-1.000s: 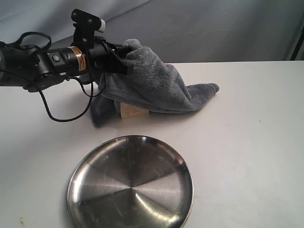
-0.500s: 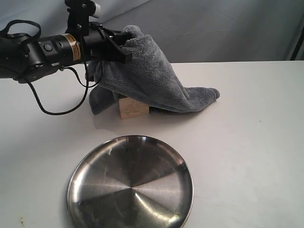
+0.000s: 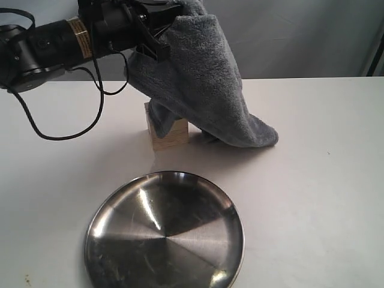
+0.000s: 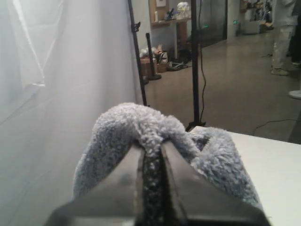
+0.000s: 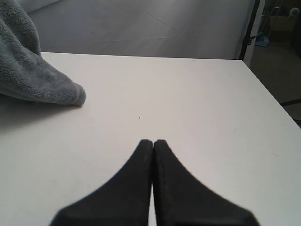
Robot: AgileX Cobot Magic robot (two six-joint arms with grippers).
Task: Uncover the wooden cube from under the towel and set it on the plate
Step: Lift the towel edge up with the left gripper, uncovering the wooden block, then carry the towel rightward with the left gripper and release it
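My left gripper (image 3: 157,27) is shut on the dark-grey towel (image 3: 204,78) and holds one end of it high above the table. The towel hangs down to the right, and its lower end (image 3: 258,137) still rests on the table. The pale wooden cube (image 3: 168,133) now shows below it, with a fold of towel draped over its top. In the left wrist view the towel (image 4: 155,129) bulges out between the closed fingers of the left gripper (image 4: 153,150). The steel plate (image 3: 165,231) lies at the front. My right gripper (image 5: 153,142) is shut and empty, with the towel's end (image 5: 42,80) ahead of it.
The white table (image 3: 312,180) stretches to the right of the towel and plate. A grey backdrop (image 3: 288,36) hangs behind the table. The left arm's black cable (image 3: 66,135) hangs in a loop above the table on the left.
The left gripper has lifted the towel higher and shifted it to the right. More of the wooden cube has come into view.
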